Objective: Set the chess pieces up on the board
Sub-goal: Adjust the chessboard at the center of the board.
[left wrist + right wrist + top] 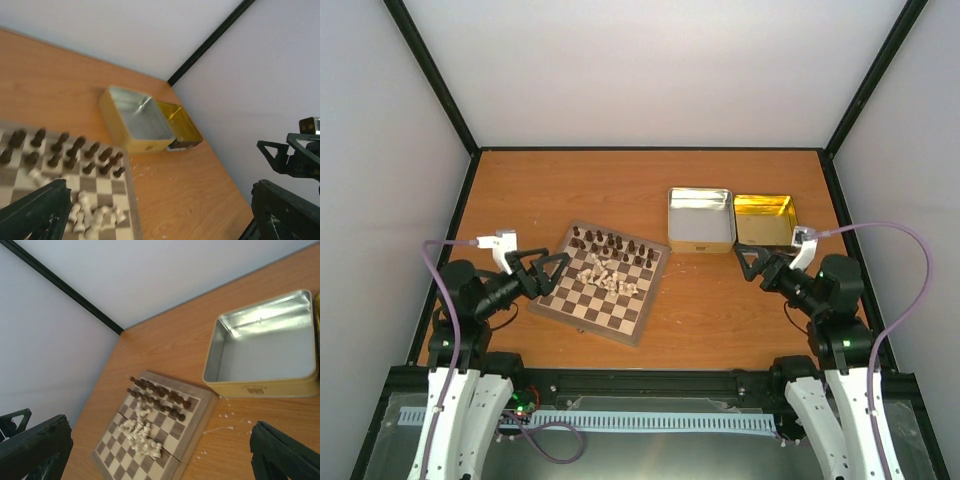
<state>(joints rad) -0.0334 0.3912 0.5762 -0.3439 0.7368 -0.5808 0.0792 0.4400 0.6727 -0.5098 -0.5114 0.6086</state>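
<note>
Two robot arms are moving above a wooden bench with a chess set half laid out on it. The board (590, 310) lies left of centre, turned at an angle to the bench's edges. The dark chess pieces (615, 247) stand in two rows along its far side. The pale chess pieces (605, 272) sit bunched in a loose heap near the middle squares, several apparently on their sides, and the near ranks are bare.

The left arm (480, 295) is at the board's left edge with its jaws wide apart and nothing between them. The right arm (820, 285) is well apart from the board, just in front of the gold tin (764, 220), its jaws equally wide and holding nothing. A silver tin (700, 218) stands touching the gold one, between it and the board. Both tins are open and look empty.

The dark side appears done, so the step in hand is sorting the pale men into the two near rows. The next move seems to fall to the left arm, which is closer. It calls for a careful descent on a single piece at the heap's edge. The jaws would need to narrow first, since each piece is far smaller than they are and the neighbours crowd close enough to be knocked over.
</note>
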